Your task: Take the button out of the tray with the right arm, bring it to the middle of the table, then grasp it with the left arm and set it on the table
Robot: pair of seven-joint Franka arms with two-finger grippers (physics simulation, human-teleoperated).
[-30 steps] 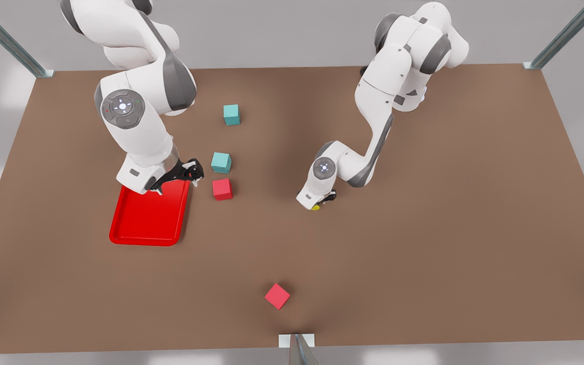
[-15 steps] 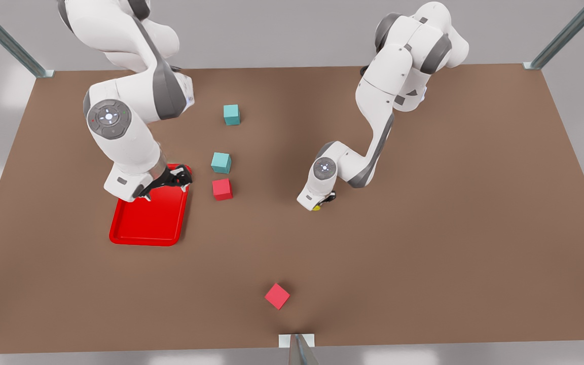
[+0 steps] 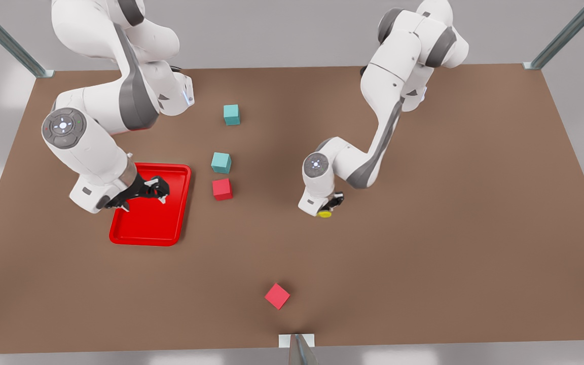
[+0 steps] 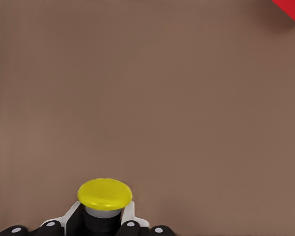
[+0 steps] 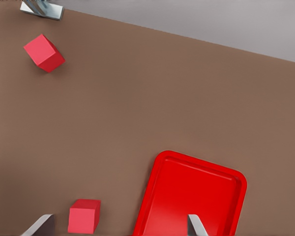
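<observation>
Button [image 3: 325, 213] gripped in left end effector [image 3: 330, 205]; right end effector [image 3: 142, 197] spread, empty, over tray [image 3: 135, 235].

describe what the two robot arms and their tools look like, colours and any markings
Both arms are glossy white with rounded links and dark grey joint sections. Each has a round grey cap with small lit dots near the wrist. The left tool and the right tool are black two-finger tools with pale fingertips on white wrist housings. A short black cable shows on the right arm.
</observation>
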